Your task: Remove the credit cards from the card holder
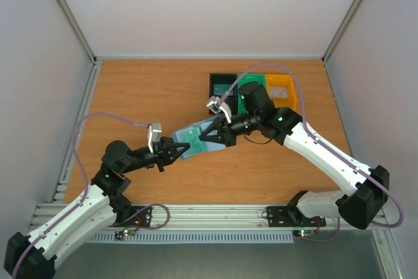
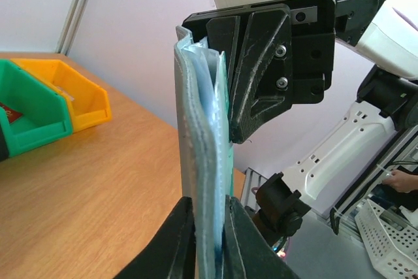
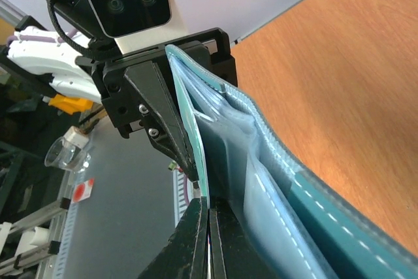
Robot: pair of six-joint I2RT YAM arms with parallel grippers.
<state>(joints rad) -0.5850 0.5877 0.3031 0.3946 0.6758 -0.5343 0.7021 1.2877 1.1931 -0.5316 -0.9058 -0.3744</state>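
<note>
Left claw is clamped on near end of blue-grey card holder, fingers either side of its folded layers, holding it up off wooden desk around mid-desk. R claw meets it from opposite end w/ fingers pressed fully together on a thin teal-green leaf at holder's inner side; can't tell if that's one of the credit cards or a pocket edge. Green bin & yellow bin sit side by side at desk's far R.
</note>
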